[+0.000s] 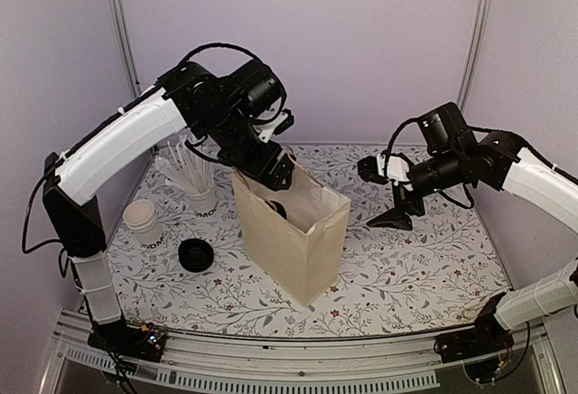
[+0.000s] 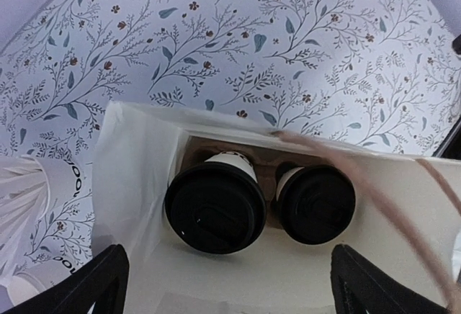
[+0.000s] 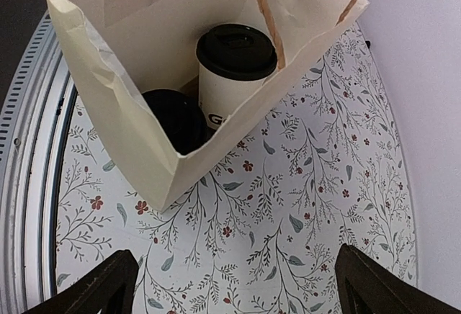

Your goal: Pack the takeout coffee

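Note:
Two takeout coffee cups stand side by side on a brown carrier inside the open paper bag [image 1: 298, 236]. In the left wrist view their black lids show from above, one [image 2: 215, 207] on the left and one [image 2: 317, 204] on the right. The right wrist view shows one white cup [image 3: 236, 62] upright and the other lid [image 3: 173, 121] beside it. My left gripper [image 1: 271, 175] hangs open over the bag's back end, fingers [image 2: 86, 285] wide and empty. The right gripper [image 1: 386, 197] is open over the table, right of the bag, holding nothing.
On the left of the table are stacked lidless white cups [image 1: 144, 222], a white cup of white sticks [image 1: 200, 197] and a loose black lid [image 1: 196, 255]. The bag's brown twine handles [image 3: 268, 19] stand above its mouth. Walls close in the back and sides.

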You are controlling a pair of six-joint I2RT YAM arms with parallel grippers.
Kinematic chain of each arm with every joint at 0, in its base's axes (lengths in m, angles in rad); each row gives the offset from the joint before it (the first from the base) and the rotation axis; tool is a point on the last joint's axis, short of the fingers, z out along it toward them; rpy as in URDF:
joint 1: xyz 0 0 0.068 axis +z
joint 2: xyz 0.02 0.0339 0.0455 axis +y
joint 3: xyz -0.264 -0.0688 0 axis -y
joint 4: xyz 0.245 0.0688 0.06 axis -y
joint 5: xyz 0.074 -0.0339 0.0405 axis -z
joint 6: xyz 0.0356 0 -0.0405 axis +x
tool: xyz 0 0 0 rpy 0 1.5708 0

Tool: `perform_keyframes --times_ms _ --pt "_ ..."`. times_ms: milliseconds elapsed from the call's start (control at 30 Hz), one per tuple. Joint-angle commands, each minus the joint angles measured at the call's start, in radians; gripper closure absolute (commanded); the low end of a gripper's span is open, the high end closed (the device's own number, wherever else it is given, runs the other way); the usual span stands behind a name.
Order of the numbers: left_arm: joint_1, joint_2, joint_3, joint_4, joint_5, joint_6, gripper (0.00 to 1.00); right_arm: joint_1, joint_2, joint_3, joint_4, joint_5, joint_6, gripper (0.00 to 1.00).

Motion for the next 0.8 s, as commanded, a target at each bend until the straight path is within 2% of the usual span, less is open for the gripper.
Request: perform_keyframes --times_ms 0,267,500,600,767 --pt "-0.016 -0.026 -0.032 -0.012 -0.070 0.040 0.00 -0.003 0.000 -0.010 0.016 -0.018 0.008 0.01" --pt "-0.044 -0.028 -0.016 -0.006 -0.194 0.075 0.00 -0.004 0.007 0.008 0.003 -0.027 0.019 0.01" --pt "-0.057 -0.111 0.027 0.105 -0.182 0.115 0.00 -0.004 0.011 0.105 -0.039 -0.095 0.051 0.01" --pt "-0.058 -0.167 -0.021 0.162 -0.182 0.089 0.00 -0.002 0.041 0.187 -0.056 -0.151 0.098 0.01" --pt "-0.071 -0.319 -0.200 0.251 -0.220 0.042 0.00 0.021 0.151 0.349 -0.075 -0.218 0.226 0.02"
